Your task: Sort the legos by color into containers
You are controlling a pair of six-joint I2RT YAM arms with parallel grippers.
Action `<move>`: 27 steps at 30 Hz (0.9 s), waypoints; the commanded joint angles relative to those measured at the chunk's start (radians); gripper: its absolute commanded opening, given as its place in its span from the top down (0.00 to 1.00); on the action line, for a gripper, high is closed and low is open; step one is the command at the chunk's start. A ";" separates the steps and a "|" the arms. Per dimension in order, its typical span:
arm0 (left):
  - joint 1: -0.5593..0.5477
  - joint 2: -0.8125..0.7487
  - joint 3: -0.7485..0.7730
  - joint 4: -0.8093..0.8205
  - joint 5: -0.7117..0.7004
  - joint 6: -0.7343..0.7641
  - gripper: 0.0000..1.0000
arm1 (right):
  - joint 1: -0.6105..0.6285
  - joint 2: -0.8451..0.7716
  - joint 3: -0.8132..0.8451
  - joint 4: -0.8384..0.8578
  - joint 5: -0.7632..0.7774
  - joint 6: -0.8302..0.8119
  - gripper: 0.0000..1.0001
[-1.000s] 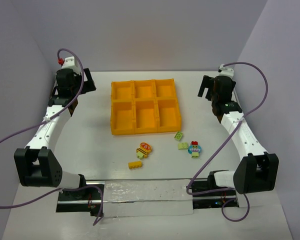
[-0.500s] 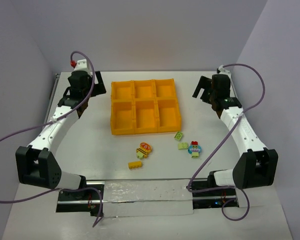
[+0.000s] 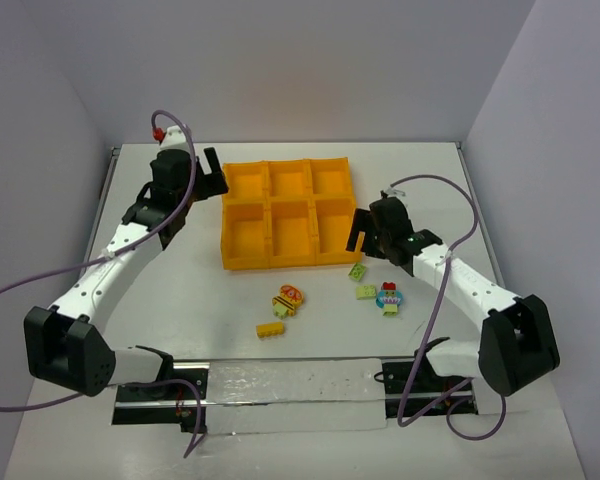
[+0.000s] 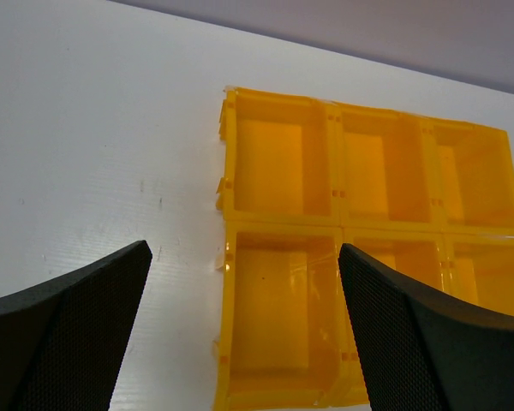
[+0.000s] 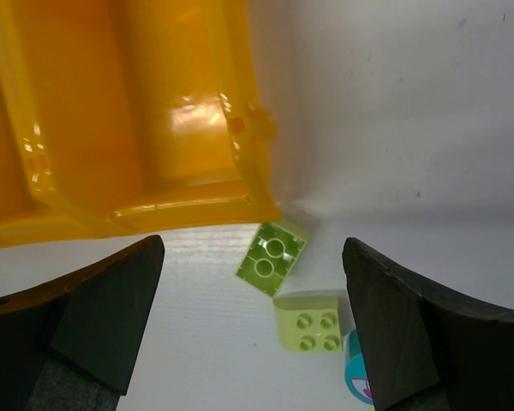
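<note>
The orange-yellow tray (image 3: pixel 245 263) with six wells sits mid-table; its wells look empty. It also shows in the left wrist view (image 4: pixel 227 282) and the right wrist view (image 5: pixel 137 205). Two lime green legos (image 3: pixel 357 271) (image 3: pixel 366 292) lie just in front of its near right corner, next to a teal-blue cluster (image 3: pixel 389 297). A red and yellow cluster (image 3: pixel 288 298) and a small yellow-orange brick (image 3: pixel 271 329) lie further left. My right gripper (image 3: pixel 361 234) is open above the green legos (image 5: pixel 271 258) (image 5: pixel 311 321). My left gripper (image 3: pixel 212 180) is open over the tray's far left edge.
A strip of clear tape or film (image 3: pixel 295 395) runs along the table's near edge between the arm bases. Purple cables loop off both arms. Grey walls close in the left, right and back sides.
My right arm has swung in and down from the far right to the tray's near right corner, over the green legos. My left gripper has moved right towards the tray's far left corner.
</note>
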 commanded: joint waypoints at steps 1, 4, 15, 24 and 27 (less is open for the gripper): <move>-0.006 -0.048 0.008 0.006 -0.017 -0.001 0.01 | 0.015 0.008 -0.047 0.050 0.000 0.075 0.08; -0.007 -0.040 0.009 0.008 -0.013 -0.002 0.01 | 0.060 0.044 -0.044 0.043 0.031 0.091 0.09; -0.011 -0.008 0.016 0.007 -0.006 0.011 0.01 | 0.083 0.124 -0.064 0.062 0.076 0.133 0.18; -0.012 0.005 0.023 0.007 -0.007 0.018 0.01 | 0.099 0.186 -0.067 0.072 0.076 0.138 0.23; -0.012 0.001 0.019 0.010 -0.011 0.022 0.01 | 0.103 0.198 -0.065 0.075 0.077 0.138 0.23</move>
